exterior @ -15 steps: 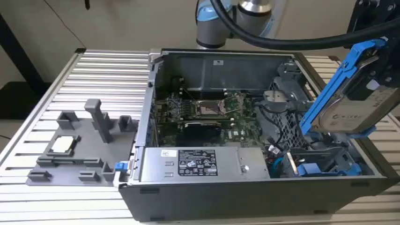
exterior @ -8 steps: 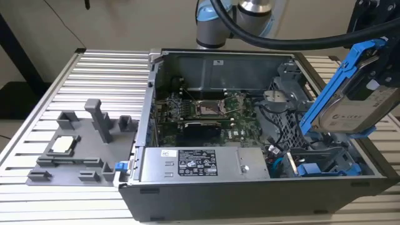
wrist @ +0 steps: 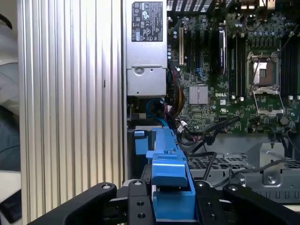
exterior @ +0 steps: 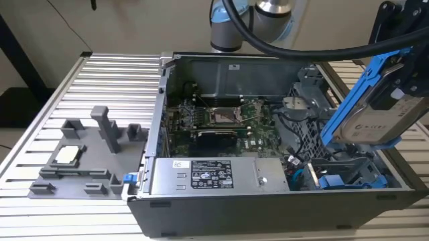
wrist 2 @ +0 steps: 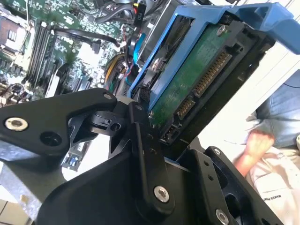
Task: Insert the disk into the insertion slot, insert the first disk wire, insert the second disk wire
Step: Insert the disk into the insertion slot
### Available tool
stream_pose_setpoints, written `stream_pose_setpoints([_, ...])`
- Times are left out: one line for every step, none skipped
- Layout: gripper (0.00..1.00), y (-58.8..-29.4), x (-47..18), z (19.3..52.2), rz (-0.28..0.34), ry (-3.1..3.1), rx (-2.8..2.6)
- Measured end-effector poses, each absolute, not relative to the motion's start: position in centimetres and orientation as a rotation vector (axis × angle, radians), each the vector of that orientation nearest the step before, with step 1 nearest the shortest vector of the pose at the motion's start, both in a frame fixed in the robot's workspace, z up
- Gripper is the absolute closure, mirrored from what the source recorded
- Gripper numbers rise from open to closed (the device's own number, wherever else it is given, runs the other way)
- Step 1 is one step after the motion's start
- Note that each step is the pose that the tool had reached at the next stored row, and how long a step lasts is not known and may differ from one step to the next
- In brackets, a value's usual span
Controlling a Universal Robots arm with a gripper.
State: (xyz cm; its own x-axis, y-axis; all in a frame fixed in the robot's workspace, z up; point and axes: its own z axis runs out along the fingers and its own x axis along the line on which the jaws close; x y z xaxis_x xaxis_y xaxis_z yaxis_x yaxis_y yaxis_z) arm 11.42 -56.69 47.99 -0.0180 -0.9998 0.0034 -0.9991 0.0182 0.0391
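Blue plastic edges the disk (exterior: 372,116), which hangs tilted in the air at the exterior view's right, its lower end just above the drive cage and outside the insertion slot (exterior: 348,174). The gripper (exterior: 407,83) is closed on the disk, its black fingers (wrist 2: 140,140) clamped against the frame's sides. In the second wrist view the disk's green circuit side and connector row face the camera. The slot, with its blue rails, sits in the lower right corner of the open computer case (exterior: 268,213), beside the grey power-supply box (exterior: 214,175) and in front of the motherboard (exterior: 221,120). The case stands on a ribbed metal bench (exterior: 107,75), with a grey fixture (exterior: 80,160) towards the exterior view's left.
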Motion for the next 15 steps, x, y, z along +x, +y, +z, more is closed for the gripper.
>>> stream_pose_setpoints([0.67, -56.7, 11.4, 47.9, -0.039, -2.220, 2.180])
stream_pose_setpoints([0.67, -56.7, 11.4, 47.8, -0.039, -2.220, 2.180])
stream_pose_setpoints([0.67, -56.7, 11.4, 47.6, -0.038, -2.221, 2.181])
stream_pose_setpoints([0.67, -56.7, 11.4, 47.5, -0.037, -2.221, 2.182])
stream_pose_setpoints([0.67, -56.7, 11.4, 47.3, -0.036, -2.221, 2.182])
stream_pose_setpoints([0.67, -56.7, 11.4, 47.1, -0.034, -2.221, 2.182])
stream_pose_setpoints([0.67, -56.7, 11.4, 47.0, -0.033, -2.220, 2.181])
stream_pose_setpoints([0.67, -56.7, 11.5, 46.8, -0.031, -2.220, 2.180])
stream_pose_setpoints([0.67, -56.7, 11.5, 46.7, -0.029, -2.219, 2.179])
stream_pose_setpoints([0.67, -56.7, 11.5, 46.5, -0.026, -2.218, 2.178])
stream_pose_setpoints([0.67, -56.7, 11.6, 46.4, -0.023, -2.216, 2.177])
stream_pose_setpoints([0.67, -56.7, 11.6, 46.2, -0.020, -2.215, 2.176])
stream_pose_setpoints([0.67, -56.7, 11.6, 46.1, -0.018, -2.214, 2.174])
stream_pose_setpoints([0.67, -56.7, 11.7, 45.9, -0.015, -2.213, 2.173])
stream_pose_setpoints([0.67, -56.7, 11.7, 45.8, -0.013, -2.212, 2.172])
